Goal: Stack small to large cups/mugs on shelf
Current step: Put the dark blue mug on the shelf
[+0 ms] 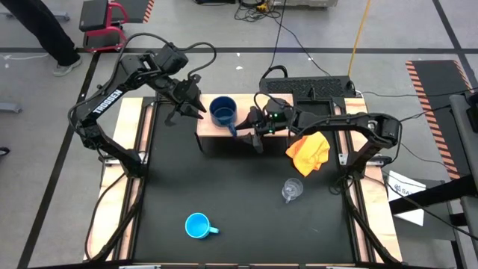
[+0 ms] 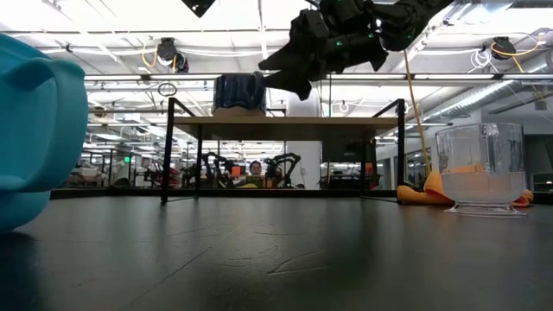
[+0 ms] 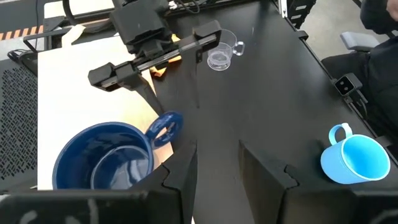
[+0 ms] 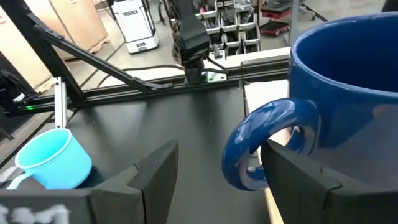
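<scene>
While the navy mug stands shelved, the right hand gapes beside its handle.

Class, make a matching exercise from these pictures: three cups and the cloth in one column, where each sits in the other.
1. large dark navy-blue mug
2. mid-sized light sky-blue mug
3. small clear glass cup
4. crumpled orange-yellow cloth

A. near table edge
B. on the wooden-topped shelf
C. against the shelf's right end
D. on the dark mat, near the cloth

Pairs: 1-B, 2-A, 3-D, 4-C
</scene>
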`<state>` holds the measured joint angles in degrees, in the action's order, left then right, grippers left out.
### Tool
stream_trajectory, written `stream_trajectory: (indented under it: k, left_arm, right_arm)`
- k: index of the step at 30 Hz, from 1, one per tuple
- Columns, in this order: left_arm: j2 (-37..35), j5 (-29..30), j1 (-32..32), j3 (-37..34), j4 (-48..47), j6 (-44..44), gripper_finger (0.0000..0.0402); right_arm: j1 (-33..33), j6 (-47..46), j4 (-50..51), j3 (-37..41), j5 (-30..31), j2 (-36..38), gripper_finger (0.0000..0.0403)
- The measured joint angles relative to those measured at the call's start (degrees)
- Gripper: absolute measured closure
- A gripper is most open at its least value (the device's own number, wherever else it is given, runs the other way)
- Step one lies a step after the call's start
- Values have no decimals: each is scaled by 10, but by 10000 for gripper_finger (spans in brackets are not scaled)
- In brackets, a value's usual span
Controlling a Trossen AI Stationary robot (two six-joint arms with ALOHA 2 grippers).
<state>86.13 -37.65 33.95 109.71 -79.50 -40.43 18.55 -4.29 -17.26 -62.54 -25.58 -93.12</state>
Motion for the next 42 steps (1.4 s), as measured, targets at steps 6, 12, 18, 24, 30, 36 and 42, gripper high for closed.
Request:
stream_trajectory:
  k: [6,12,18,24,30,36,42]
  left_arm:
    - [0,0,0,0,0,0,284]
    - [0,-4,0,0,0,0,284]
    - [0,-9,0,0,0,0,284]
    - [0,-9,-1,0,0,-4,284]
    - [0,-9,0,0,0,-4,284]
    - [0,-9,0,0,0,-3,284]
    - [0,-9,0,0,0,-2,284]
  right_arm:
    - [-3,-7,-18,0,0,0,181]
    - [-3,-10,-25,0,0,0,181]
    - [-6,-10,-26,0,0,0,181]
    - [-11,-13,-28,0,0,0,181]
    - [-11,-17,-38,0,-1,0,181]
    - [-11,-18,-44,-1,-1,0,181]
    - [-14,-26,-39,-1,-1,-5,181]
